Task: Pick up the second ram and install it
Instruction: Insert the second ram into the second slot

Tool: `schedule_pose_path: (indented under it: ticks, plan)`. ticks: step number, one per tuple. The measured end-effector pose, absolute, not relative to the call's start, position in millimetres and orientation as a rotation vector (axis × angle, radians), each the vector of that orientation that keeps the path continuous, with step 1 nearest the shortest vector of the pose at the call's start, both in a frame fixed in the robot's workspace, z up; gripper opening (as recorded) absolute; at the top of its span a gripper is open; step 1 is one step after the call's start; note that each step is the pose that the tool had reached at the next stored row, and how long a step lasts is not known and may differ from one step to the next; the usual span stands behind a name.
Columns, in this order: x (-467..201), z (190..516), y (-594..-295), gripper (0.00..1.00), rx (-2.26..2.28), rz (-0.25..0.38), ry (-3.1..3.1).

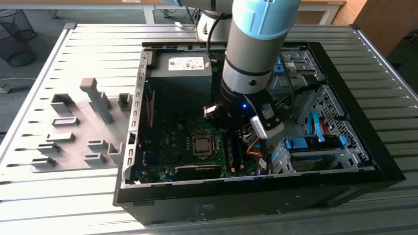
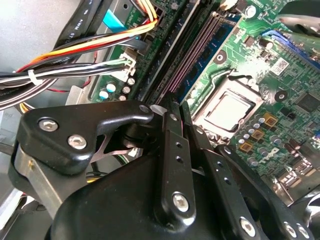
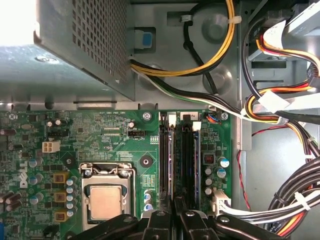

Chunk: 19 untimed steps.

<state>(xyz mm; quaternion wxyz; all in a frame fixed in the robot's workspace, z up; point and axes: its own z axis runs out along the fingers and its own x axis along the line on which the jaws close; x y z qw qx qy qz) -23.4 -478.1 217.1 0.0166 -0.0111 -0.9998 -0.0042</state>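
Hiding its own tips, the gripper [image 3: 175,207] shows in the first wrist view as black linkage bars cut off by the frame edge. The jaws are drawn almost together, with a slim gap between them. They pinch the near end of the second ram [image 3: 172,160], though the contact itself is covered by the bars. The stick stands on edge in the slots, running straight away from the gripper, so thin there that its chips cannot be made out.

In the second wrist view the gripper [image 2: 182,112] is seen from behind. It shows matte black arms with bright screw heads and a bare metal bracket. The second ram [image 2: 200,70] shows a blue-green face with dark chips. Whether it is fully seated cannot be told.

Beside the gripper lies the square metal processor [image 3: 105,200], dull silver in its socket on the green motherboard [image 3: 100,135]. On the gripper's other side run bundled cables [image 3: 280,100] in yellow, orange, black and white. Beyond the far end of the stick sits the perforated grey power supply [image 3: 85,40].

The exterior view adds the grey and pale-blue arm [image 1: 251,54] reaching down into the open black case [image 1: 261,200]. The arm blocks only part of the slots beneath it. Well apart from the gripper, a grey slotted fixture [image 1: 78,127] rests on the ribbed metal table [image 1: 65,200].
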Motion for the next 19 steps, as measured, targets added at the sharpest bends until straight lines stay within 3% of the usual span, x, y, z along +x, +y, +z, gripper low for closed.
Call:
schedule_pose_path:
  ticks: [19]
  plan:
    - [-22.0,214.8,-478.1,0.14,-0.001,-0.015,-3.108]
